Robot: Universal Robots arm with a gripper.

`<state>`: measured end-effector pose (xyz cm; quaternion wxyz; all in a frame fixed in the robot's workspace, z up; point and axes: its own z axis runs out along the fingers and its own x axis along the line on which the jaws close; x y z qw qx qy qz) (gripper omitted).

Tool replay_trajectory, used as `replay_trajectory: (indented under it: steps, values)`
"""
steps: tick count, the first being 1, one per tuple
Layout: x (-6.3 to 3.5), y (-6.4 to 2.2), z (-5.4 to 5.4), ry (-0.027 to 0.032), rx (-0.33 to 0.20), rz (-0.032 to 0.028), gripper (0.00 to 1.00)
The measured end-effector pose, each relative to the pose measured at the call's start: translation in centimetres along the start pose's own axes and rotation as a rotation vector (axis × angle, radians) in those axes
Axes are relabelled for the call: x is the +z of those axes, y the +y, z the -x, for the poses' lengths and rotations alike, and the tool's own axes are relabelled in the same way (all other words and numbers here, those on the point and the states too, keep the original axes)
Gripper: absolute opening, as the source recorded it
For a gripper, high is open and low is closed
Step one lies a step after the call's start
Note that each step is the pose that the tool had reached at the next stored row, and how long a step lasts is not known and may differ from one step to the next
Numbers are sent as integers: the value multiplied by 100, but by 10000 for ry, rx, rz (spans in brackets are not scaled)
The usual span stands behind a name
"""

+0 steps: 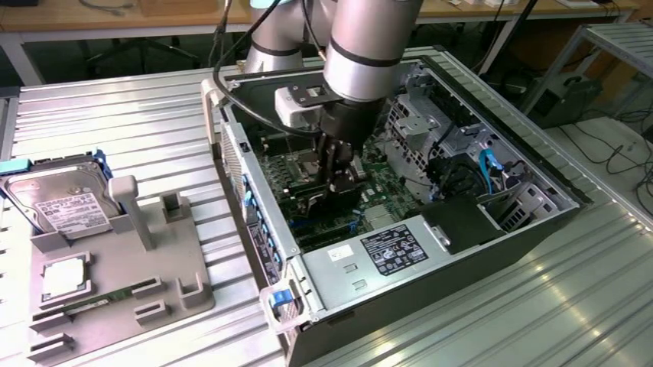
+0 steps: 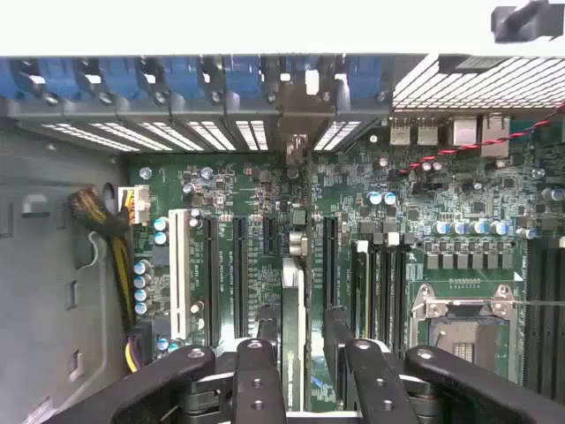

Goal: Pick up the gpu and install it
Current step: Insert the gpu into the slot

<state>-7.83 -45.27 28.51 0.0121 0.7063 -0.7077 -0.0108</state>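
Note:
The gpu point(image 2: 296, 340) stands on edge in an expansion slot of the green motherboard point(image 2: 256, 190), seen as a thin dark strip. Its end bracket point(image 2: 296, 124) lines up with the row of rear slot covers. My gripper point(image 2: 298, 322) hangs straight over the card, black fingers point(image 2: 260, 371) on either side of it with a narrow gap showing, so it is open around the card. In the exterior view the gripper point(image 1: 342, 183) reaches down into the open computer case point(image 1: 255, 229), with the gpu point(image 1: 324, 205) just under it.
A power supply point(image 1: 393, 248) with a label sits at the case's near end. The CPU socket point(image 2: 463, 318) and a cable bundle point(image 2: 97, 221) flank the slots. On the exterior view's left, a grey fixture point(image 1: 122, 267) holds a hard drive point(image 1: 61, 202) and a memory stick point(image 1: 97, 300).

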Motion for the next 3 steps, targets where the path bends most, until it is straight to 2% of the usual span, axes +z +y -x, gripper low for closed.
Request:
replay_trajectory:
  steps: [1,2,3]
  values:
    - [0,0,0,-4,-2,-1,35]
    - [0,0,0,-4,-6,-1,11]
    - [0,0,0,-3,-9,0,11]
